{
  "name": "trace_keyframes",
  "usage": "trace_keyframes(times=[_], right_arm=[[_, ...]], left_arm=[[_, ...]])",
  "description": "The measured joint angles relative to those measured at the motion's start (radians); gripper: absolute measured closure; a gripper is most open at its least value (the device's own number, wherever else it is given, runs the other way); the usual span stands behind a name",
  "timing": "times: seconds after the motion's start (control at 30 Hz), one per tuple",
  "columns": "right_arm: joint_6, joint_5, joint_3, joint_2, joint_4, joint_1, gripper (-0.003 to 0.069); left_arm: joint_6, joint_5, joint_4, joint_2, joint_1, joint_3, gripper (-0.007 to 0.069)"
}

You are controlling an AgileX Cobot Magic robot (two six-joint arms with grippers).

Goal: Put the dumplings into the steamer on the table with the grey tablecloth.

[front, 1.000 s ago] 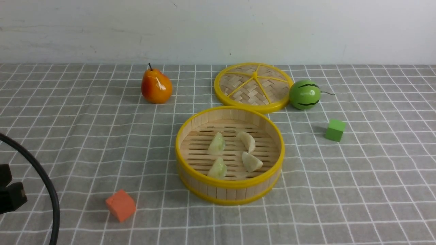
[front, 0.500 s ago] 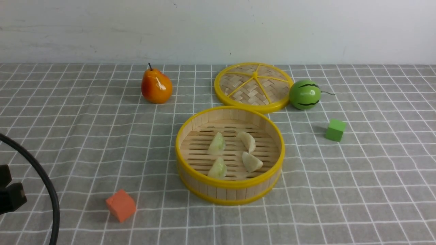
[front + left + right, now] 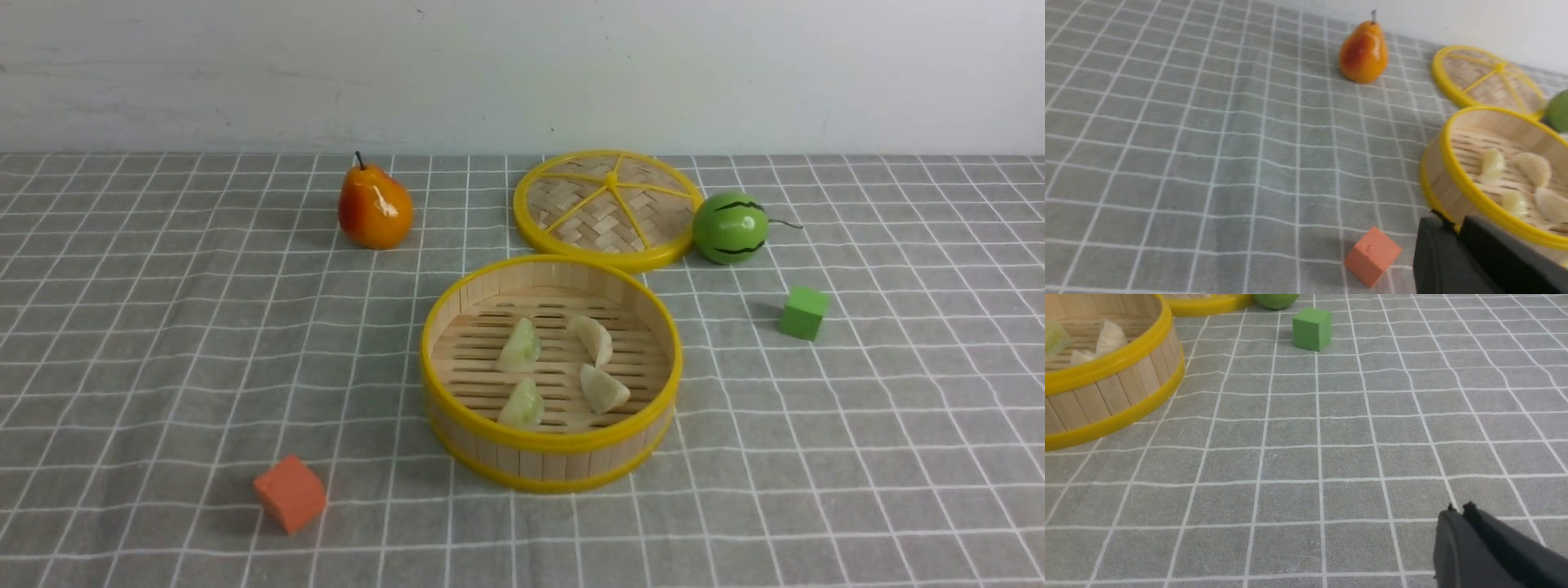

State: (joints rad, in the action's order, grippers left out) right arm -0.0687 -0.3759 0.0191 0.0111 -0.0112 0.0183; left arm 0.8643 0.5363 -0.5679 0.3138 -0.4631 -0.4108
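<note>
Resting inside the steamer (image 3: pixel 551 371): all four dumplings (image 3: pixel 563 367). Left claw (image 3: pixel 1455 224) and right claw (image 3: pixel 1458 510) pinched narrow, empty, well above the tabletop (image 3: pixel 163 327). Risk: if left claw comes near rim, a swing could nudge steamer, spilling dumplings.

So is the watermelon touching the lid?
Cannot tell. In the front view the watermelon sits right against the lid's rim with no visible gap, but contact isn't plain. The wrist views show only slivers.
</note>
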Motion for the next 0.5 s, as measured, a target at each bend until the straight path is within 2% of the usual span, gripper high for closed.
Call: trace_keyframes(times=[0.13, 0.37, 0.5], right_arm=[[0.000, 0.000, 0.000, 0.000, 0.000, 0.000, 0.0639], [0.000, 0.000, 0.000, 0.000, 0.000, 0.000, 0.0636], [0.000, 0.000, 0.000, 0.000, -0.001, 0.000, 0.0636]], left_arm=[[-0.158, -0.146, 0.136, -0.183, 0.139, 0.130, 0.0636], [-0.449, -0.234, 0.398, -0.324, 0.354, 0.370, 0.0639], [-0.571, -0.187, 0.513, -0.324, 0.409, 0.435, 0.0639]])
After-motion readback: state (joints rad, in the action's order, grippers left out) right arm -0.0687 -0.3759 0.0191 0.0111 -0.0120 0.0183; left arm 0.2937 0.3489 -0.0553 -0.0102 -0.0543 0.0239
